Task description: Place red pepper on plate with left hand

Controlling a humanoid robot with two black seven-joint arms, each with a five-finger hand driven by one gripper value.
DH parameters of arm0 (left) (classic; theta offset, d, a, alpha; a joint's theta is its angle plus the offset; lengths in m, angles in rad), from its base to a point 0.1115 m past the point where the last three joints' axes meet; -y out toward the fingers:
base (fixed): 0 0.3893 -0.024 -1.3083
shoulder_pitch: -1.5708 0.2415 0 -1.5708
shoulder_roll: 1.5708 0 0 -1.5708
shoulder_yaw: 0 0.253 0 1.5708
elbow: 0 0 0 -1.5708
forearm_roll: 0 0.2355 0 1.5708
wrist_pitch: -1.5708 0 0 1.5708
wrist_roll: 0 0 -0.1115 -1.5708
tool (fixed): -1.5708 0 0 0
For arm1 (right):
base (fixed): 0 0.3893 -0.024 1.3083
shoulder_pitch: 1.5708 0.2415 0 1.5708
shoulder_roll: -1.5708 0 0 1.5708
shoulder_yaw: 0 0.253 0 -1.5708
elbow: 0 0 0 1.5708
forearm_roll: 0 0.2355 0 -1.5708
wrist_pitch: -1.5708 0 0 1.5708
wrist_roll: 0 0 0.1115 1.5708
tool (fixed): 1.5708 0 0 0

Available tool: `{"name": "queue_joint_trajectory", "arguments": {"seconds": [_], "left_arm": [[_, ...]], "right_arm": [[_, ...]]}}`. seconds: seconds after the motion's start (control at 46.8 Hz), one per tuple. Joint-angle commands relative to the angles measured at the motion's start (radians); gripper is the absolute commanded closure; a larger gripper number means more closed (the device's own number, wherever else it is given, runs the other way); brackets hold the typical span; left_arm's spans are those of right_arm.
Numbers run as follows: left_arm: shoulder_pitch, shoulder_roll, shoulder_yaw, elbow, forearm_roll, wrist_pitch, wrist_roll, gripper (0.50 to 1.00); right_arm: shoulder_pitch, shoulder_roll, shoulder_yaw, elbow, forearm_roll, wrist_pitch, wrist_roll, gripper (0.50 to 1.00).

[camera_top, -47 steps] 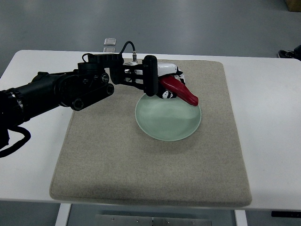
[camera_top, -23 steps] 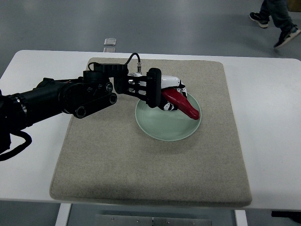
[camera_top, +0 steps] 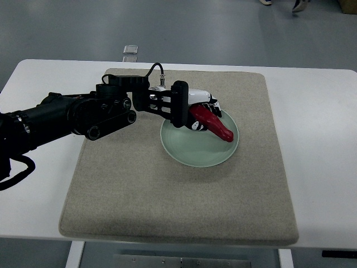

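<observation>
Long red pepper point(camera_top: 213, 124) dipped lower since prev frame, still gripped by black-and-white left hand point(camera_top: 196, 109) over round pale-green glass plate point(camera_top: 196, 152), centre frame; placing step, next: let go.

Beige mat point(camera_top: 178, 190) lies on white table point(camera_top: 318, 167). Small metal clip point(camera_top: 130, 50) at table's far edge. Grey floor beyond.

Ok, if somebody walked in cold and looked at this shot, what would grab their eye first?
Probably the red pepper, the only bright colour, held in the left hand over the far side of the pale green plate. Next, the bulky black arm reaching in from the left across the beige mat on the white table.
</observation>
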Motion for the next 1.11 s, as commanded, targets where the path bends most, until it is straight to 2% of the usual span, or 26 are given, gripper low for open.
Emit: {"name": "queue_joint_trajectory", "arguments": {"seconds": [0.0, 0.726, 0.918, 1.089], "left_arm": [[-0.001, 0.007, 0.000, 0.000, 0.000, 0.000, -0.002, 0.508], [-0.014, 0.084, -0.018, 0.014, -0.023, 0.023, -0.002, 0.506], [-0.015, 0.088, -0.018, 0.086, -0.023, 0.110, -0.002, 0.506], [-0.015, 0.104, -0.017, 0.176, -0.029, 0.132, -0.002, 0.506]], "right_arm": [[0.000, 0.000, 0.000, 0.000, 0.000, 0.000, 0.000, 0.568], [0.000, 0.000, 0.000, 0.000, 0.000, 0.000, 0.000, 0.568], [0.000, 0.000, 0.000, 0.000, 0.000, 0.000, 0.000, 0.568], [0.000, 0.000, 0.000, 0.000, 0.000, 0.000, 0.000, 0.568]]}}
